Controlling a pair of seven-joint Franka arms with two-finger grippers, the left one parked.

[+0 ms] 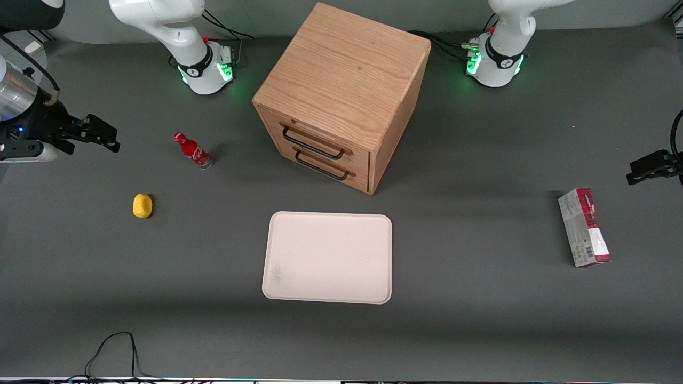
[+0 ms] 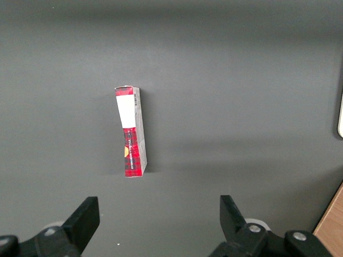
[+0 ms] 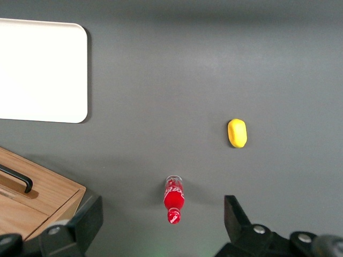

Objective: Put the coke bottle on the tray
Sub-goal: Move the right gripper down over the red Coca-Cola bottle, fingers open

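While the coke bottle (image 1: 192, 150) stands upright on the dark table (image 1: 480, 330), the gripper (image 1: 101, 137) hangs above the working arm's end of the table with its two fingers (image 3: 86, 220) spread wide and holding nothing. In the wrist view the bottle shows between the two fingertips but well below them, untouched, red cap toward the camera. A yellow lemon-shaped object (image 1: 142, 206) lies nearer to the front camera than the bottle. The tray (image 1: 328, 257) lies flat in front of the oak drawer cabinet (image 1: 341, 96), well apart from the bottle. A red-and-grey carton (image 1: 585, 228) sits toward the parked arm's end.
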